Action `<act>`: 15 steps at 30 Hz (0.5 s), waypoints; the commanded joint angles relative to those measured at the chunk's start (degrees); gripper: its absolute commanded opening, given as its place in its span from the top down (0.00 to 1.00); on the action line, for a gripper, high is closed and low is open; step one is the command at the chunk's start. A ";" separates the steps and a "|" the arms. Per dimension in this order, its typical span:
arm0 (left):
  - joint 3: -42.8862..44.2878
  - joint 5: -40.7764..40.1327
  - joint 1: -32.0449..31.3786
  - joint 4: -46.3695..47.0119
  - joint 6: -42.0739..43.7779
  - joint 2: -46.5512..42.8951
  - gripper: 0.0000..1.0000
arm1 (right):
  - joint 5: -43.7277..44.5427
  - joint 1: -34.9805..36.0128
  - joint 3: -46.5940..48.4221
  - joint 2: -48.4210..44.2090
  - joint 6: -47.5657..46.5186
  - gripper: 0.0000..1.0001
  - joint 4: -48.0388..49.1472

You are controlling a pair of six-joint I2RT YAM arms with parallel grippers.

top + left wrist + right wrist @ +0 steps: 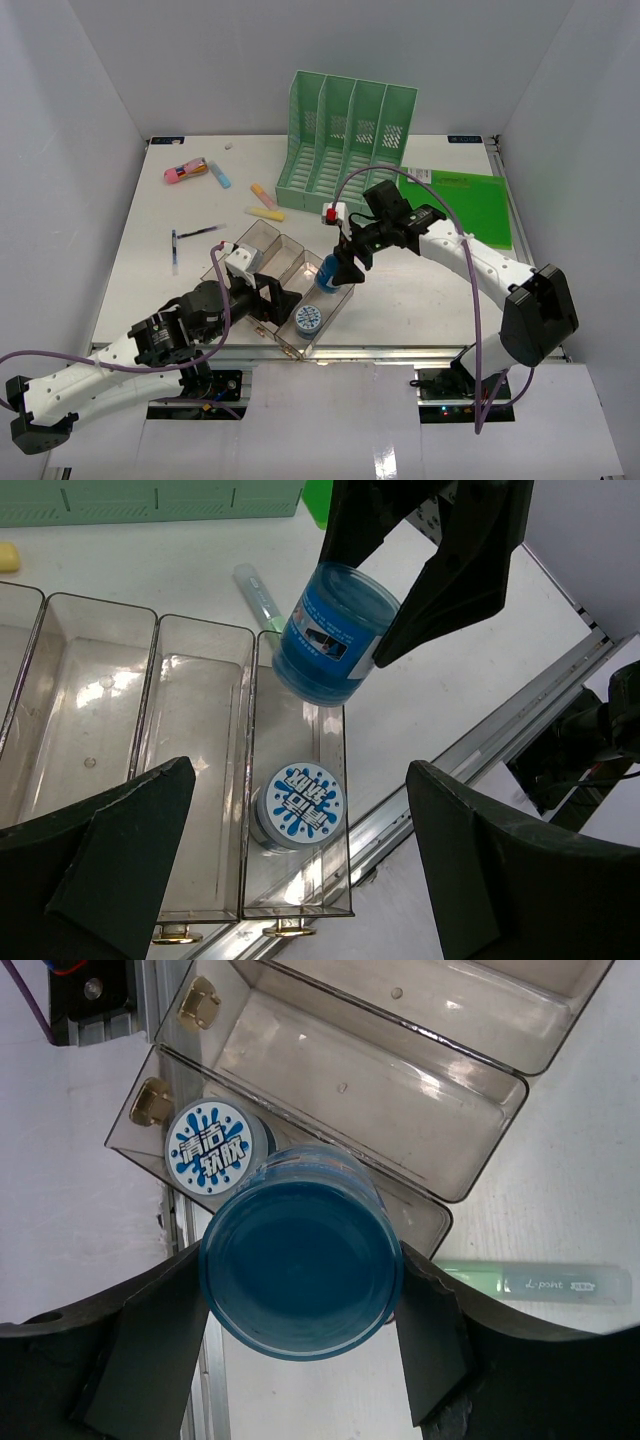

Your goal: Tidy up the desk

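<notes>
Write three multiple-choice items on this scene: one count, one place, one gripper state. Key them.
1. The green file rack has how many slots?
A four
B two
C six

2. The splash-label jar sits:
A in the file rack
B in the clear tray's end compartment
C beside the tray

3. The right gripper is:
A open, empty
B shut on the splash-label jar
C shut on the blue jar

Key: A, four slots show from above. B, the jar stands inside the tray's end compartment. C, both fingers clamp the blue jar's sides.

Desk (pixel 400 300): large flat white rectangular tabletop, level, partly cluttered.
</notes>
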 commanded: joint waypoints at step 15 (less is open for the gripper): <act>-0.36 0.70 0.11 1.10 0.51 1.70 0.02 | 6.03 1.55 -3.02 4.42 0.49 0.72 6.92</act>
